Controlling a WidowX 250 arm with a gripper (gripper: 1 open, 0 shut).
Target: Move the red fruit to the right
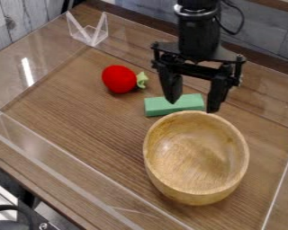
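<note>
No readable text or markings anywhere

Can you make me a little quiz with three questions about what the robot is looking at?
1. True or false: the red fruit is inside the wooden bowl.
2. Which is closer to the red fruit: the green block or the wooden bowl?
3. Fill in the blank: the robot's gripper is ____, with its two fingers spread apart.

Key:
1. False. The fruit sits on the table, outside the bowl.
2. The green block.
3. Open.
</note>
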